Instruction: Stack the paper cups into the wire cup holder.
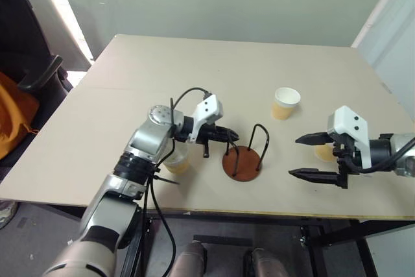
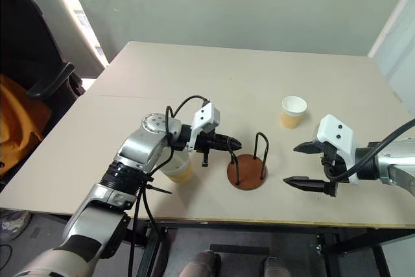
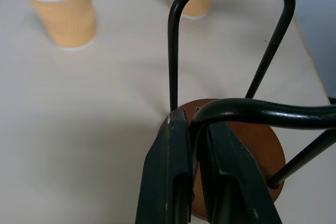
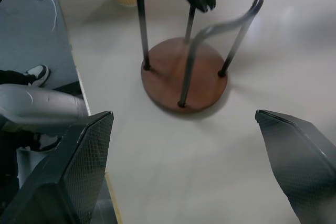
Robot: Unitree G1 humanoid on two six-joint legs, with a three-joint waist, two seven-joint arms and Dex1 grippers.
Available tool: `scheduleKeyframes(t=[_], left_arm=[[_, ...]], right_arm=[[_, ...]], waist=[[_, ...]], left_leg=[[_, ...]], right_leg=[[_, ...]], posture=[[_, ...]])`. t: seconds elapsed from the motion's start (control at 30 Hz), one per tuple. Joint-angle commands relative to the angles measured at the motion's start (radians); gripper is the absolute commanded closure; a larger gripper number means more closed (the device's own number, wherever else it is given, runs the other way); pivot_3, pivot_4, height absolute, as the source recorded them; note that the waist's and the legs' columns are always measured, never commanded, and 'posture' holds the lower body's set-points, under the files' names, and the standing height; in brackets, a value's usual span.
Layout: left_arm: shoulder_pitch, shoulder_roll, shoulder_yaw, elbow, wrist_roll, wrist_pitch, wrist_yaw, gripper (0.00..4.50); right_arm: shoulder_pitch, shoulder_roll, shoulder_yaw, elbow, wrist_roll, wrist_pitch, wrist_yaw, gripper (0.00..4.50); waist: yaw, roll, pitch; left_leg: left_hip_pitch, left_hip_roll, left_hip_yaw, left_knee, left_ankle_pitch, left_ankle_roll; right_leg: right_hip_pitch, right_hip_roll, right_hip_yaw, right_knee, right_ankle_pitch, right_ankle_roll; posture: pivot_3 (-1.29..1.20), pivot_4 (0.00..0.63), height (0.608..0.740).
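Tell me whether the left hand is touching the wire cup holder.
Touching. In the left wrist view the left hand is shut on a black wire loop of the wire cup holder, the wire running between its fingertips above the brown base.

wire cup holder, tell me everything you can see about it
The wire cup holder has a round, flat, reddish-brown base that looks like wood, with two thin black wire loops rising from it as upright arches. It holds no cup. It stands on the tan table near the front edge, between the two grippers. The left gripper is shut on the top of one wire loop. The right gripper is open beside it and clear of it. A paper cup stands just to its left.
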Motion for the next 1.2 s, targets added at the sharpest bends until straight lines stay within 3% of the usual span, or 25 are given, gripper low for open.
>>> scheduleKeyframes(t=[0.03,0.23,0.33,0.53,0.67,0.8,0.93,1.2], left_arm=[[-0.026,-0.005,-0.017,0.013,0.006,-0.059,-0.038,4.45],[-0.084,-0.028,-0.051,0.105,0.046,-0.113,-0.053,4.45],[-0.116,-0.044,-0.051,0.145,0.046,-0.091,-0.059,3.64],[-0.113,-0.046,-0.052,0.112,0.038,-0.067,-0.093,1.58],[-0.095,0.006,-0.041,0.056,0.036,-0.055,-0.121,0.14],[-0.093,0.055,-0.016,-0.006,0.021,-0.035,-0.124,0.07],[-0.082,0.177,0.031,-0.076,0.004,-0.045,-0.172,0.07],[-0.019,0.352,0.171,-0.383,-0.170,0.127,-0.187,0.07]], right_arm=[[0.004,-0.012,-0.046,-0.023,0.001,-0.006,-0.010,0.00],[0.028,-0.013,-0.043,-0.035,-0.016,-0.008,-0.024,0.00],[0.038,-0.014,-0.055,-0.040,-0.016,-0.006,-0.026,0.00],[0.066,-0.022,-0.075,-0.040,-0.027,-0.008,-0.024,0.00],[0.089,-0.055,-0.099,0.000,-0.063,-0.027,0.001,0.00],[0.110,-0.102,-0.106,0.065,-0.118,-0.072,0.035,0.00],[0.107,-0.166,-0.105,0.190,-0.208,-0.151,0.080,0.00],[-0.029,-0.159,0.059,0.404,-0.336,-0.284,0.139,0.00]], waist=[[0.000,0.000,0.000],[0.000,0.000,0.000],[0.000,0.000,0.000],[-0.001,0.000,0.000],[-0.001,0.000,0.000],[-0.001,0.000,0.000],[-0.002,0.000,0.000],[-0.005,0.000,0.000]], left_leg=[[0.001,0.000,0.000,0.000,0.000,0.000],[0.002,0.000,0.002,-0.001,-0.001,0.001],[0.003,0.000,0.007,-0.001,-0.002,0.003],[0.004,0.000,0.015,0.000,-0.005,0.008],[0.004,0.000,0.016,0.000,-0.005,0.007],[0.004,0.001,0.017,0.000,-0.006,0.006],[0.003,0.001,0.018,0.000,-0.008,0.008],[0.003,0.001,0.018,-0.001,-0.009,0.010]], right_leg=[[0.000,0.000,0.001,0.000,0.000,0.000],[0.001,0.000,0.005,0.000,0.001,0.001],[0.001,0.000,0.009,0.000,0.001,0.003],[0.001,0.000,0.014,-0.004,0.001,0.008],[0.001,-0.001,0.015,-0.007,0.001,0.008],[0.001,-0.001,0.015,-0.009,0.002,0.009],[0.000,-0.001,0.015,-0.011,0.002,0.009],[0.000,-0.001,0.015,-0.012,0.002,0.008]], posture=[[0.00,0.150,0.740],[0.00,0.150,0.740],[0.00,0.150,0.740],[0.00,0.150,0.740],[0.00,0.150,0.740],[0.00,0.150,0.740],[0.00,0.150,0.740],[0.00,0.150,0.740]])
